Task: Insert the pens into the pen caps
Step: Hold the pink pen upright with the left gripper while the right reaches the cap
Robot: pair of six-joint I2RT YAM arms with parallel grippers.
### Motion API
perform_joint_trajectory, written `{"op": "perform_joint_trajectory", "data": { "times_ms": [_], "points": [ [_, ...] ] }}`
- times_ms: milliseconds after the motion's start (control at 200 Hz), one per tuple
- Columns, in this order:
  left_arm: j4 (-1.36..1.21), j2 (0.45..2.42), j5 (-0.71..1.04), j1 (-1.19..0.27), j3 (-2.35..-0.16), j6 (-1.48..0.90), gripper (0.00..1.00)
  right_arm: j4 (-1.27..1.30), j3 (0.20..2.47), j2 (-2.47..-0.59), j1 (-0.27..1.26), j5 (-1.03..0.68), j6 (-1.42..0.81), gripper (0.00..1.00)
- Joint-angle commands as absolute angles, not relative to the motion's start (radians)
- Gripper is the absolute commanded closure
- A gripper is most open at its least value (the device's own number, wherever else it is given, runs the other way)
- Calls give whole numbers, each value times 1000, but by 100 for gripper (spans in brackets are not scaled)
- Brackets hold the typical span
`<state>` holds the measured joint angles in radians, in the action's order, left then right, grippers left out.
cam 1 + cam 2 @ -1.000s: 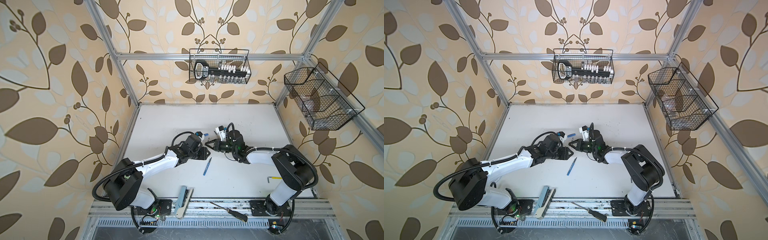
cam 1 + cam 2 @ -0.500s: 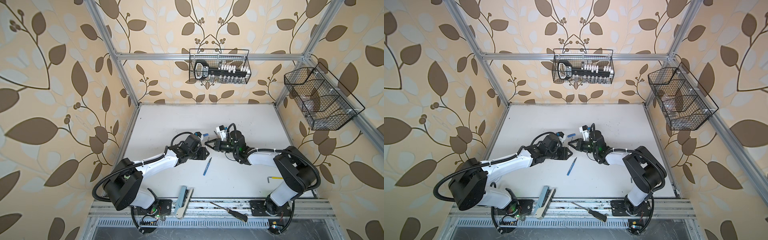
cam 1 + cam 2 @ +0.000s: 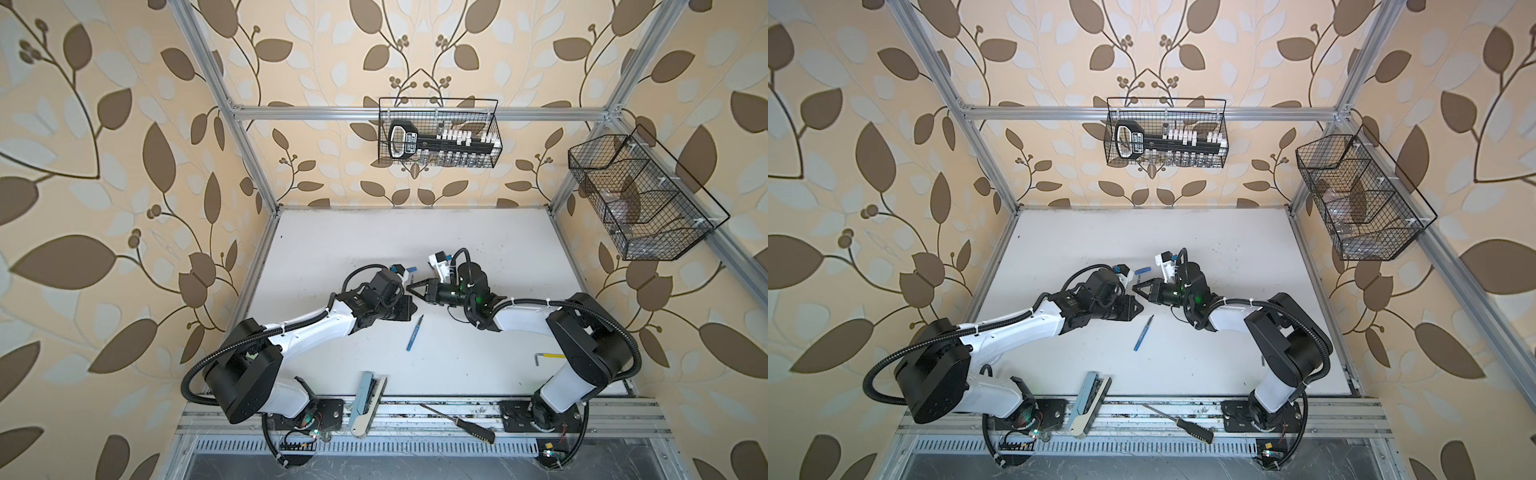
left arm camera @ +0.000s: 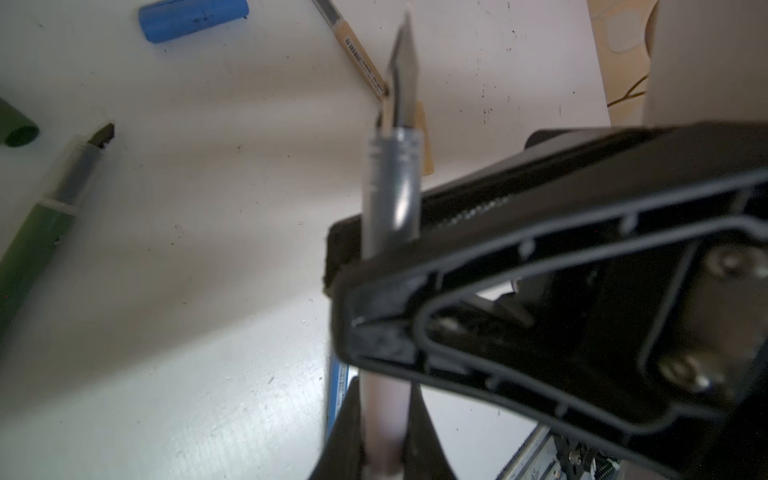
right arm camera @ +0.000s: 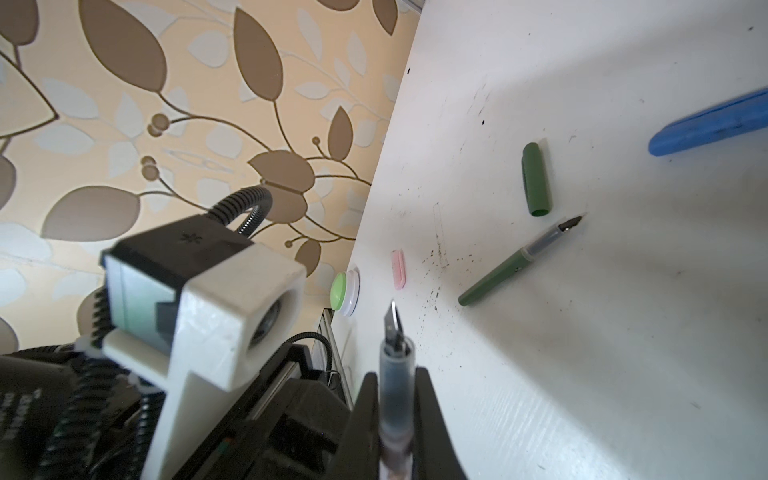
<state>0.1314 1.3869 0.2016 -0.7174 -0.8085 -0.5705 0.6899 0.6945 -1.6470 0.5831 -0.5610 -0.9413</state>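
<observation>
Nearest the table's (image 3: 457, 365) front edge, mid-width, the blue pen (image 3: 415, 333) is seen lying free. Just behind it, the pink pen (image 4: 388, 195) is clamped at its barrel by the left gripper (image 4: 382, 386). Its grey section is flanked by the right gripper (image 5: 395, 374), but contact cannot be told. Farther back lies the blue cap (image 3: 1143, 271).

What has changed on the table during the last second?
The left gripper has closed on the pale pink pen, which the right gripper brought slightly nearer; whether it still grips is unclear. The blue pen, blue cap and screwdriver stayed put.
</observation>
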Motion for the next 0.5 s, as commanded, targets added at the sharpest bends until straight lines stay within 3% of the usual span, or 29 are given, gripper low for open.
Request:
{"op": "perform_joint_trajectory", "data": {
  "times_ms": [0, 120, 275, 415, 495],
  "points": [
    [279, 1302, 58, -693, -825, -578, 93, 571, 727, -1580, 591, -520, -853, 69],
    [413, 1218, -6, -642, -825, -596, 96, 354, 805, -1509, 605, -435, -715, 59],
    [530, 1078, -11, -518, -806, -601, 94, 85, 946, -1489, 638, -314, -551, 58],
    [617, 975, -99, -483, -837, -551, 93, 52, 1016, -1548, 678, -327, -519, 57],
    [708, 946, -170, -456, -900, -523, 93, -8, 1089, -1612, 750, -237, -465, 54]
  ]
}}
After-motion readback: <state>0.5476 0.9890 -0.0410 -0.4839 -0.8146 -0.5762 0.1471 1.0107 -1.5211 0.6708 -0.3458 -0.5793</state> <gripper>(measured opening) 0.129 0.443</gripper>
